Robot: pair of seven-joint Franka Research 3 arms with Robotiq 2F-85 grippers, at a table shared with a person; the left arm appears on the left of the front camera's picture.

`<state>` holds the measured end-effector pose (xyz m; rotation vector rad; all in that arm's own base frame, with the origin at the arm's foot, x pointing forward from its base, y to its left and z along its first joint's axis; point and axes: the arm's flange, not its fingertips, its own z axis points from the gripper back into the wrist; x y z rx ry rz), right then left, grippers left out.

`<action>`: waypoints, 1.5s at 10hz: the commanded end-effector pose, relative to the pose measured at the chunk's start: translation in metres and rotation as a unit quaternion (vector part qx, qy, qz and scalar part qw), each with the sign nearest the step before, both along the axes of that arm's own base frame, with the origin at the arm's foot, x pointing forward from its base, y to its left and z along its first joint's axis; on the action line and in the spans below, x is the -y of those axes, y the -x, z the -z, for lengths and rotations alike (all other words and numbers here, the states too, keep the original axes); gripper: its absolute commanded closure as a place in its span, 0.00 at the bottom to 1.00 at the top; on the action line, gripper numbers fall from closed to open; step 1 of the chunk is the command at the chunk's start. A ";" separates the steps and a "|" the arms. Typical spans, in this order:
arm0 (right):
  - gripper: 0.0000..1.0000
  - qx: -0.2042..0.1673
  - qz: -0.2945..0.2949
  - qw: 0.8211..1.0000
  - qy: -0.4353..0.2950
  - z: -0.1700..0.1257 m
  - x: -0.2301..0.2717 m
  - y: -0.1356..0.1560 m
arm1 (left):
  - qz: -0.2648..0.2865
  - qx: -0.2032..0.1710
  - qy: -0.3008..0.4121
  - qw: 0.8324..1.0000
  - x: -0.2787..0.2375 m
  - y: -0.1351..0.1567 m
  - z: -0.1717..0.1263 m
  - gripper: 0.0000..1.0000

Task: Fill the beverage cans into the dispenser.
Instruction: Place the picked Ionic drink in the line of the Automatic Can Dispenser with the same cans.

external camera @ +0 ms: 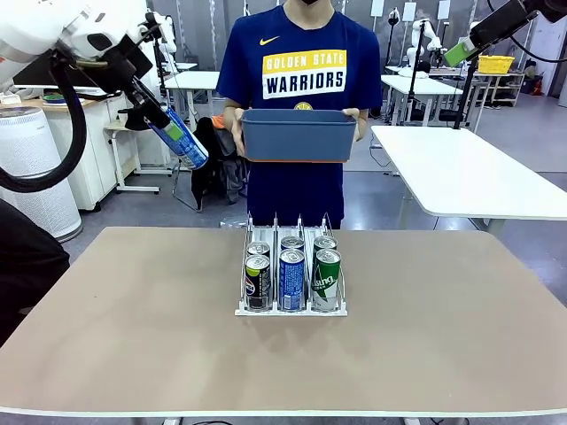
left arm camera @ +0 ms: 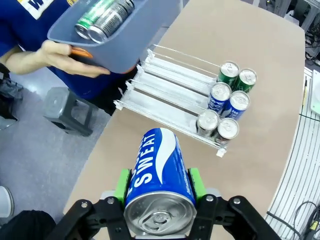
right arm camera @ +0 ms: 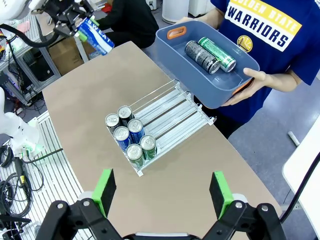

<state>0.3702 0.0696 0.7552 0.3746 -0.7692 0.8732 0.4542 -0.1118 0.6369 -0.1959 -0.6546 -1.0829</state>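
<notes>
The left gripper [left arm camera: 159, 184] is up in the air, its jaws pinching a blue can [left arm camera: 157, 165]. The right gripper [right arm camera: 162, 192] has its jaws spread wide. The dispenser [external camera: 291, 312] on the surface [external camera: 133, 336] holds six cans [external camera: 291, 276]. A person holds a bin [external camera: 299, 135] with two more cans [right arm camera: 210, 54].

- The person's blue T-shirt [external camera: 301, 115] is carrying "GOLDEN STATE" on a yellow bar, with "WARRIORS" in dark blue capitals just below it, across the chest in the front view.
- A small yellow swoosh sign is sitting on the same T-shirt, above the lettering and toward the picture's left.
- In the right wrist view the same two lines are showing on the T-shirt, tilted.
- The blue can [left arm camera: 159, 167] held up off the tabletop is showing "SWEAT" in capitals running along its side in the left wrist view.
- The cans [external camera: 291, 280] standing in the dispenser [external camera: 266, 311] are bearing print too small to read.
</notes>
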 end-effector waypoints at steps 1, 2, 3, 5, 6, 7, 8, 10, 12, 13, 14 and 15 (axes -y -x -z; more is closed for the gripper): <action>0.00 -0.001 0.000 1.000 0.000 0.001 0.000 0.000 | -0.024 -0.009 -0.006 1.000 0.013 0.028 0.010 0.43; 0.00 -0.001 0.000 1.000 0.000 0.001 0.000 0.000 | -0.029 -0.018 -0.017 0.999 0.020 0.036 0.017 0.43; 0.00 -0.001 0.000 1.000 0.000 0.001 0.000 0.000 | -0.029 -0.037 -0.009 0.999 0.032 0.048 0.025 0.43; 0.00 -0.001 0.000 1.000 0.000 0.001 0.000 0.000 | -0.032 -0.036 -0.012 0.999 0.042 0.057 0.028 0.43; 0.00 -0.001 0.000 1.000 0.000 0.001 0.000 0.000 | -0.014 -0.052 -0.008 0.999 0.036 0.055 0.027 0.43; 0.00 -0.001 0.000 1.000 0.000 0.001 0.000 0.000 | -0.022 -0.050 -0.011 0.998 0.042 0.052 0.032 0.43; 0.00 -0.001 0.000 1.000 0.000 0.001 0.000 0.000 | -0.022 -0.050 -0.011 0.998 0.042 0.052 0.032 0.43; 0.00 -0.001 0.000 1.000 0.000 0.001 0.000 0.000 | -0.022 -0.050 -0.011 0.998 0.042 0.052 0.032 0.43; 0.00 -0.001 0.000 1.000 0.000 0.001 0.000 0.000 | -0.049 -0.062 -0.020 0.997 0.048 0.050 0.030 0.43; 0.00 -0.001 0.000 1.000 0.000 0.001 0.000 0.000 | -0.070 -0.067 -0.024 0.995 0.062 0.059 0.028 0.43; 0.00 -0.001 0.000 1.000 0.000 0.001 0.000 0.000 | -0.093 -0.064 -0.024 0.993 0.079 0.072 0.028 0.43; 0.00 -0.001 0.000 1.000 0.000 0.001 0.000 0.000 | -0.098 -0.063 -0.029 0.993 0.095 0.090 0.029 0.43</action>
